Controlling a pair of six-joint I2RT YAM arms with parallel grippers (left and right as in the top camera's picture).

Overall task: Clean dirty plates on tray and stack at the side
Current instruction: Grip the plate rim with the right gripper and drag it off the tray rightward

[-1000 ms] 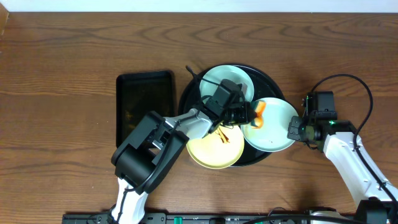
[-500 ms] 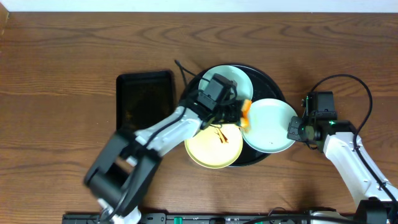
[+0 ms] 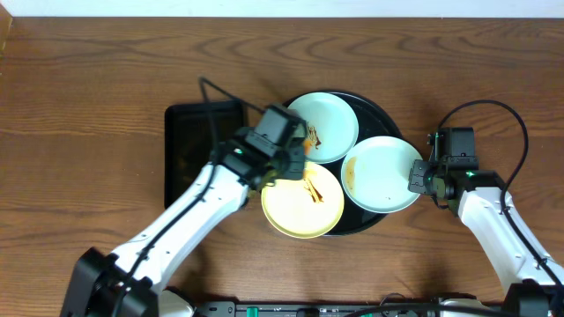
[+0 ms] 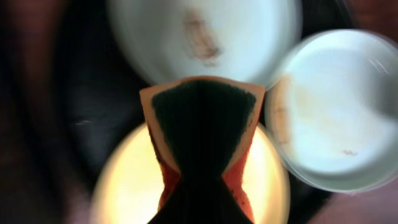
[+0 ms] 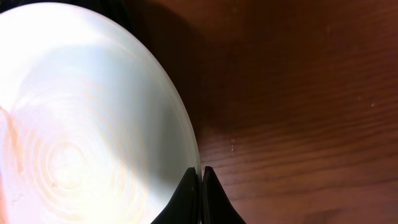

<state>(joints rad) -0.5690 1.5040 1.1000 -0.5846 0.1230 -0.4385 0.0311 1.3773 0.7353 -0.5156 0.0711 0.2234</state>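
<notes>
Tray (image 3: 381, 117): round, black, mid-worktop; carries all three plates, none stacked aside yet.
Upper blue-green plate (image 3: 330, 119): at the tray's 12 o'clock; brown smear near its centre.
Right blue-green plate (image 3: 383, 180): at the tray's 4 o'clock, overhanging the rim; faint orange streak at its 9 o'clock, otherwise pale.
Yellow plate (image 3: 304, 211): at the tray's 7 o'clock, overhanging; brown marks near its 12 o'clock.
Right hand (image 3: 420, 176): clenched on the right blue-green plate's 3 o'clock rim, fingers together on the edge in the wrist view. Judged a brace, so the plate does not skid under wiping. Forearm runs off toward 5 o'clock.
Left hand (image 3: 291, 157): grasping a sponge (image 4: 202, 121), orange with a dark scrub face, pinched at its back end. The face hangs above where the upper and yellow plates meet. Contact: none, held clear of the plates.
Left arm: stretched in from 7 o'clock, passing over the rectangular tray's lower right corner.
Worktop (image 3: 88, 88): brown wood.
Step judged: mid-cleaning; smears show on all three plates.
</notes>
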